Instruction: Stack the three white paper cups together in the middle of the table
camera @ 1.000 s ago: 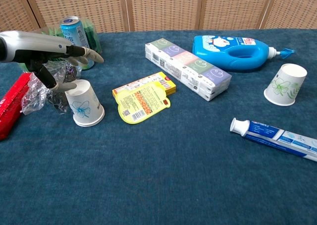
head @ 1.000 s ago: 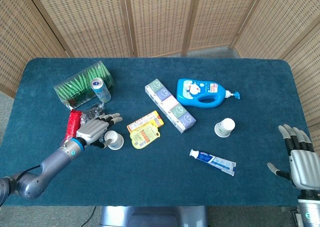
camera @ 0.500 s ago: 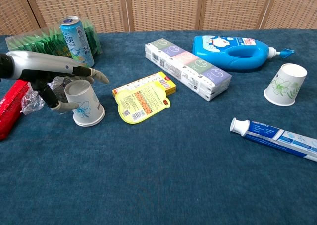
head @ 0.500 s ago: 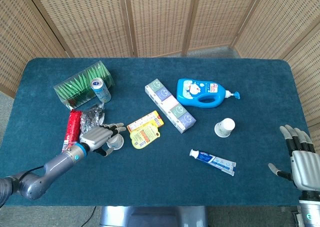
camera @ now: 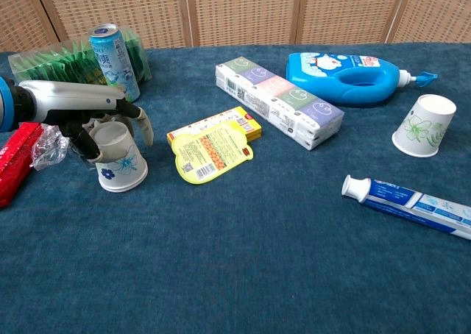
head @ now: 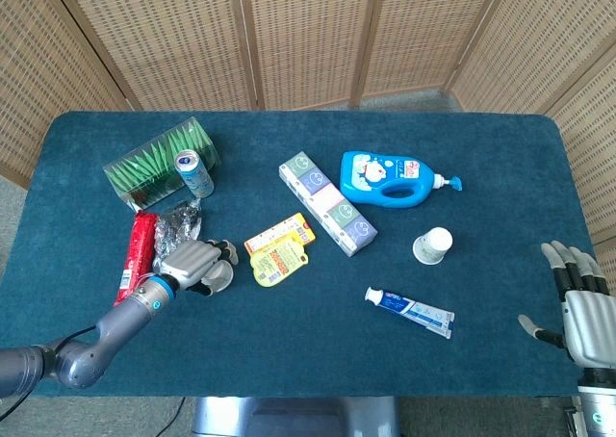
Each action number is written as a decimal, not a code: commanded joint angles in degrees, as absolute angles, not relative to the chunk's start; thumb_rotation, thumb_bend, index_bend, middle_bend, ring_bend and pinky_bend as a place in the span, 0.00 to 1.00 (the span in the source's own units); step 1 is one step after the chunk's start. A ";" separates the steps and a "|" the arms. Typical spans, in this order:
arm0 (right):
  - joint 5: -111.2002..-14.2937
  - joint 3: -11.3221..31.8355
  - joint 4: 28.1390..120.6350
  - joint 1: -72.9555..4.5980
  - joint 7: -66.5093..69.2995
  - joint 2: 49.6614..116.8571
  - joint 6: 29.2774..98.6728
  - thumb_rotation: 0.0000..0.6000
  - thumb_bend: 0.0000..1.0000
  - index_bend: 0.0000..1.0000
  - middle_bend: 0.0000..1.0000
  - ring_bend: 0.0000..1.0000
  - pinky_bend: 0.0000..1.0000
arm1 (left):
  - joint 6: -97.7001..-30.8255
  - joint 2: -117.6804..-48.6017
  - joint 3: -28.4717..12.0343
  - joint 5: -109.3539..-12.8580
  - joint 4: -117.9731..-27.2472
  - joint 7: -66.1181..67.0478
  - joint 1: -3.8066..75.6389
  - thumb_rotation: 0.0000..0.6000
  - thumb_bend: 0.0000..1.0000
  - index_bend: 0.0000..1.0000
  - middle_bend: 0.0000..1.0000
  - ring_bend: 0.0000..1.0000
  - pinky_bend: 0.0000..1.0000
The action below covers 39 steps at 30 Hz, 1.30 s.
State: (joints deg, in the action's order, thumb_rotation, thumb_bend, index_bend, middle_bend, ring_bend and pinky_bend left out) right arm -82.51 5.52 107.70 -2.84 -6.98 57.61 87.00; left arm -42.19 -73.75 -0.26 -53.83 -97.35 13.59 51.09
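Head view: the left hand (head: 192, 263) covers a white paper cup (head: 219, 276) left of centre, beside the yellow snack packet (head: 278, 262). A second cup (head: 433, 245) stands upside down right of centre, near the toothpaste tube (head: 409, 310). The right hand (head: 580, 305) hovers at the table's right edge, fingers spread, holding nothing. Chest view: the left hand (camera: 94, 113) curls its fingers around the inverted flower-printed cup (camera: 118, 158), which stands on its rim; the second cup (camera: 423, 125) stands below the blue detergent bottle (camera: 346, 76).

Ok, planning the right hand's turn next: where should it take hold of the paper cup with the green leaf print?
Probably around its side wall, nearer the narrower top. The leaf-print paper cup stands upside down, wide rim on the table, so there is no rim to pinch. Come from its right, where the right hand waits; the toothpaste tube lies in front.
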 commanded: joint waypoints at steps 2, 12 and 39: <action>-82.44 5.57 107.64 -2.81 -6.82 57.56 87.01 1.00 0.15 0.00 0.00 0.00 0.12 | -42.02 -73.65 -0.78 -53.31 -97.74 13.63 51.35 1.00 0.52 0.31 0.24 0.27 0.59; -82.70 5.59 107.70 -2.97 -6.92 57.44 86.77 1.00 0.15 0.00 0.00 0.00 0.12 | -40.57 -72.16 -4.77 -53.44 -100.35 10.31 52.84 1.00 0.52 0.31 0.23 0.27 0.58; -86.18 4.77 108.17 -2.39 -5.63 56.33 88.16 1.00 0.15 0.00 0.00 0.00 0.12 | -39.07 -85.28 -11.66 -52.89 -93.25 7.50 61.06 1.00 0.51 0.31 0.23 0.27 0.58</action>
State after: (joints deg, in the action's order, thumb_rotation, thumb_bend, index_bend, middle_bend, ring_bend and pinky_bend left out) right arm -86.14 4.79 108.17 -2.42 -5.67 56.37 88.12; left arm -38.98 -84.31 -11.52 -53.16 -94.13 6.76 60.27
